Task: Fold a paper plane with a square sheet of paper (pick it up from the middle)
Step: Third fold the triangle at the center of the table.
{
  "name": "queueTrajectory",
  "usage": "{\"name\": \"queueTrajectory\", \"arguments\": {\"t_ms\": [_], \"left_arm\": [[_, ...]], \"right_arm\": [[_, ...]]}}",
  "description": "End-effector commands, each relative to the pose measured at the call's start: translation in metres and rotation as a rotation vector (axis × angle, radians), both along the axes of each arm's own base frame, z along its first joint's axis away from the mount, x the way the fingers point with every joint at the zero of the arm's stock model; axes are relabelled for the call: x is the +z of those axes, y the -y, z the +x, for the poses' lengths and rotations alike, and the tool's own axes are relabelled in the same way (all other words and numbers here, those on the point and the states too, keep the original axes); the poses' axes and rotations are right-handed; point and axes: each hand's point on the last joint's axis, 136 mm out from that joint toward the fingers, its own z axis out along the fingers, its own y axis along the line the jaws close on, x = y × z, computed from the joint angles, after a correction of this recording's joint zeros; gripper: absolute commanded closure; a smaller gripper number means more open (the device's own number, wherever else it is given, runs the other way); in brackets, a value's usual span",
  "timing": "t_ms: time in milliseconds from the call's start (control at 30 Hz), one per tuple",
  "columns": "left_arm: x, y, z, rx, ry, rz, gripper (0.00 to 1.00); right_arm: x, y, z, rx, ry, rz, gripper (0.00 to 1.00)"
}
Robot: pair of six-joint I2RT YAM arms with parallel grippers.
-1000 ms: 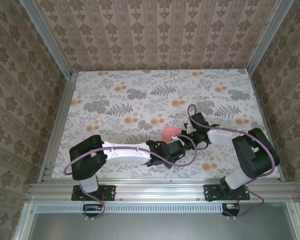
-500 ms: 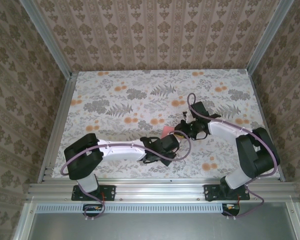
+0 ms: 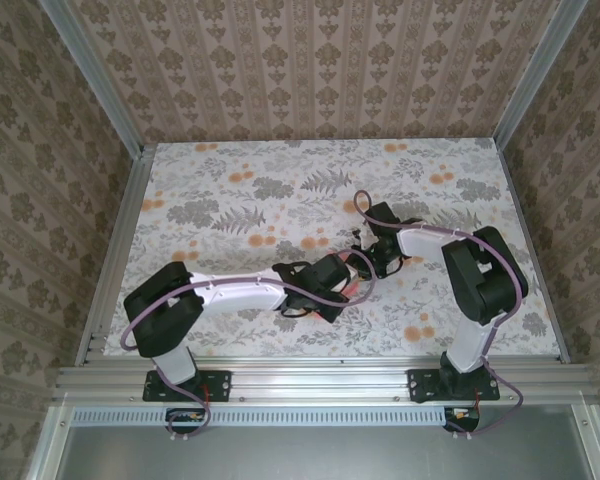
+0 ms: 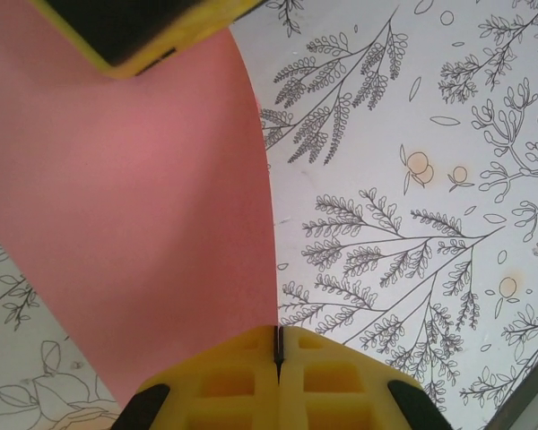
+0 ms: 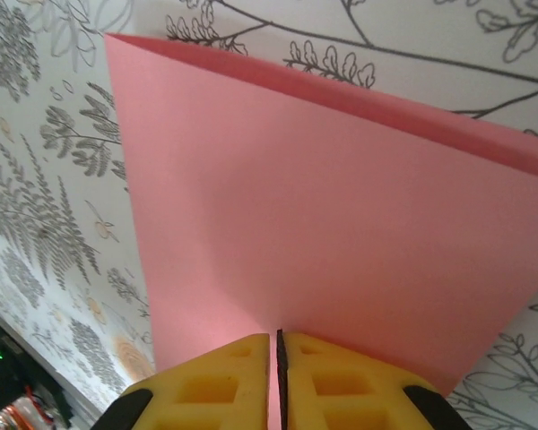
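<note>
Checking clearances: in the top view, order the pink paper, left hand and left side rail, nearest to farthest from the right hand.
1. pink paper, pinched in the right hand.
2. left hand, just beside it, toward the left.
3. left side rail, far off at the left.

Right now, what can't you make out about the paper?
- Left wrist view: paper cut off by the left edge; a yellow-and-black finger covers its top part.
- Right wrist view: paper runs off the right edge; layer count unclear.
- Top view: paper mostly hidden under the left gripper and right gripper; fold shape too small.
</note>
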Motion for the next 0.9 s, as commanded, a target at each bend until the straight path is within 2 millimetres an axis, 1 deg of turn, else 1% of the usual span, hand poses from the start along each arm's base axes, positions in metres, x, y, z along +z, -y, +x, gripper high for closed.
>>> {"name": "queueTrajectory", "arguments": {"t_ms": [0, 133, 167, 233, 467, 667, 867], "left_arm": [[0.006, 0.0, 0.001, -0.04, -0.026, -0.044, 0.99], [0.009, 0.0, 0.008, -0.046, -0.049, -0.068, 0.98], [0.01, 0.0, 0.009, -0.047, -0.053, -0.07, 0.98], [0.011, -0.001, 0.012, -0.05, -0.06, -0.08, 0.98], [0.008, -0.008, 0.024, -0.048, -0.073, -0.065, 0.98], [0.001, -0.008, 0.031, -0.06, -0.083, -0.057, 0.97], [0.001, -0.007, 0.036, -0.065, -0.077, -0.064, 0.97]], "right_arm": [[-0.009, 0.005, -0.012, 0.096, -0.03, -0.051, 0.88], [-0.011, 0.004, -0.01, 0.141, -0.019, -0.052, 0.89], [-0.012, 0.005, -0.015, 0.151, -0.041, -0.059, 0.89], [-0.013, 0.006, -0.015, 0.165, -0.041, -0.062, 0.89], [-0.015, 0.003, -0.015, 0.22, -0.048, -0.055, 0.89], [-0.014, 0.003, -0.014, 0.246, -0.049, -0.061, 0.9], [-0.014, 0.003, -0.014, 0.267, -0.051, -0.063, 0.9]]}}
